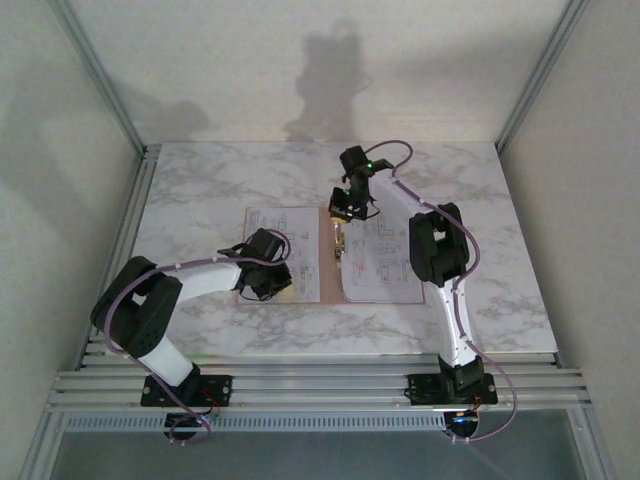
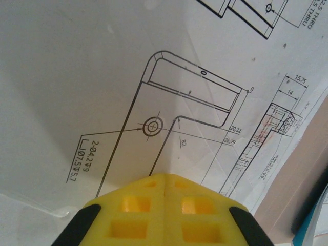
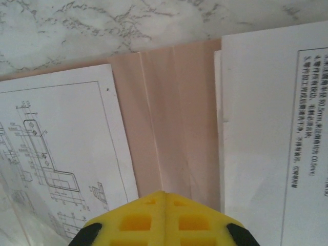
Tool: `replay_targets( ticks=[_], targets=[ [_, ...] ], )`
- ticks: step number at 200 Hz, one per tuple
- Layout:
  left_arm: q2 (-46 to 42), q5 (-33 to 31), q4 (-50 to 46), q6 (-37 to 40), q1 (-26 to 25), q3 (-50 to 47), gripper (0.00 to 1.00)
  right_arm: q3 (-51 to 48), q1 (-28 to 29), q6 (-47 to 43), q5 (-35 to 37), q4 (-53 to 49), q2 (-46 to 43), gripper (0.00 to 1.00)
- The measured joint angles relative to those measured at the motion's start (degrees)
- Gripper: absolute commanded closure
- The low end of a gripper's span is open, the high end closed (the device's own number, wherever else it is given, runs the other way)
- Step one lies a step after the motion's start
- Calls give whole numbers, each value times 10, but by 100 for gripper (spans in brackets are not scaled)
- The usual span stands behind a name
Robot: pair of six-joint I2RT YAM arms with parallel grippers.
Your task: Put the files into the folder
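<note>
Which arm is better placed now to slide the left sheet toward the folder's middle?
Probably left: the left claw is shut directly over the left sheet, whereas the right claw, also shut, is over the folder's bare spine, beside that sheet.

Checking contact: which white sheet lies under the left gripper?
The sheet on the folder's left half, under the left gripper; the other sheet lies on the right half.

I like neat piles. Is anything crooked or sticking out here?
A little. Near the left tool, the files are not squared up: a cyan edge shows across the folder's bare spine. Nothing looks torn or spilled.
</note>
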Motion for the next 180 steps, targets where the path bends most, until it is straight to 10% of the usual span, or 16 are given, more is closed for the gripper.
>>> replay_targets(
  ticks=[180],
  targets=[
    [5,1,88,-107,-28,-26,100,-308,8,38,-16,65,-301,92]
  ],
)
